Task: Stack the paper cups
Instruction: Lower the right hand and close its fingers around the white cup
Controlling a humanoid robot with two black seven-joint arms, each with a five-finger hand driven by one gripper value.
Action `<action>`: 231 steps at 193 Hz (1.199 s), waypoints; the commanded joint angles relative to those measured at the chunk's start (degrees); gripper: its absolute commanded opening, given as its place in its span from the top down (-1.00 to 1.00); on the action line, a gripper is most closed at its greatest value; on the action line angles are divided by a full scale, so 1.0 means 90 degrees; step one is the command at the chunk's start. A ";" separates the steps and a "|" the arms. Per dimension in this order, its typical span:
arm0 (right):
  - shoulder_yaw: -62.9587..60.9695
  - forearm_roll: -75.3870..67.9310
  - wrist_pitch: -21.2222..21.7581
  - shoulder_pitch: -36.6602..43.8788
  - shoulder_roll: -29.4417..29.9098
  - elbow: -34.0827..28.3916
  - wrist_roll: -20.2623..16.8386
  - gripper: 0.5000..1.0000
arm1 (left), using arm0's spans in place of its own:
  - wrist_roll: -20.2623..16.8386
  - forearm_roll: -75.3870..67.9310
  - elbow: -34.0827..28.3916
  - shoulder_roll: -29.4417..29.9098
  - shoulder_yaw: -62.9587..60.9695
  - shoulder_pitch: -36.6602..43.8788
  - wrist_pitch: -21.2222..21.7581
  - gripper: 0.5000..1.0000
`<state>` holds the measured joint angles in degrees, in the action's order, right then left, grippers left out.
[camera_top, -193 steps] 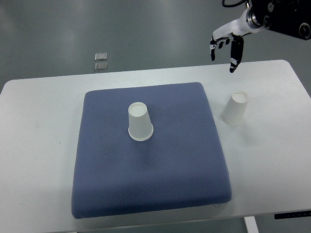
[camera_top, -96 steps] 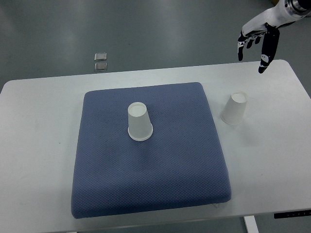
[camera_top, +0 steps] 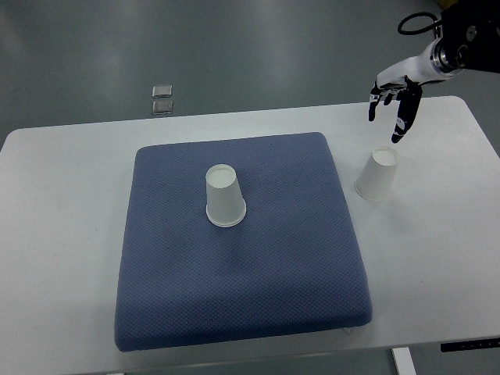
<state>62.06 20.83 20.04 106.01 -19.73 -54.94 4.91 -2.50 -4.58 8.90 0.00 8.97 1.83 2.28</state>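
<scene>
The cup [camera_top: 377, 175] on the worktop [camera_top: 437, 234] could tip if our right hand [camera_top: 397, 98], fingers spread and empty, clips its rim.

Table [camera_top: 62, 203]: bare white margins left and right of the blue pad [camera_top: 242, 258]. Right margin holds one inverted paper cup [camera_top: 377, 175], just beside the pad edge; right hand [camera_top: 394, 98] hangs above it, fingers spread, clear air between. Pad centre occupied by a second inverted cup [camera_top: 224, 196]; pad surface around it unobstructed.
</scene>
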 commanded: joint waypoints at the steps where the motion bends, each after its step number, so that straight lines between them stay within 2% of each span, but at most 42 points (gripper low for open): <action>1: -0.0225 0.0000 -0.0059 -0.0382 0.0073 0.0284 -0.0047 -0.70 | 0.0004 0.0001 0.0007 0.0000 0.0000 0.0001 0.0001 -1.00; 31: -0.0469 0.0000 -0.0069 -0.0734 0.0112 0.0480 -0.0194 -0.70 | 0.0014 0.0001 -0.0003 0.0000 0.0000 0.0001 0.0001 -1.00; 136: -0.0753 0.0078 -0.0450 -0.2003 0.0386 0.1397 -0.0174 -0.70 | 0.0014 0.0001 -0.0071 0.0000 0.0000 0.0021 0.0011 -1.00; 231: -0.0753 0.0108 -0.0674 -0.2355 0.0386 0.1710 -0.0145 -0.69 | 0.0014 0.0001 -0.0071 0.0000 0.0000 0.0021 0.0011 -1.00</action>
<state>55.28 21.78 14.11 84.97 -16.26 -39.61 3.59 -2.37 -4.57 8.30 0.00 8.97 2.02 2.37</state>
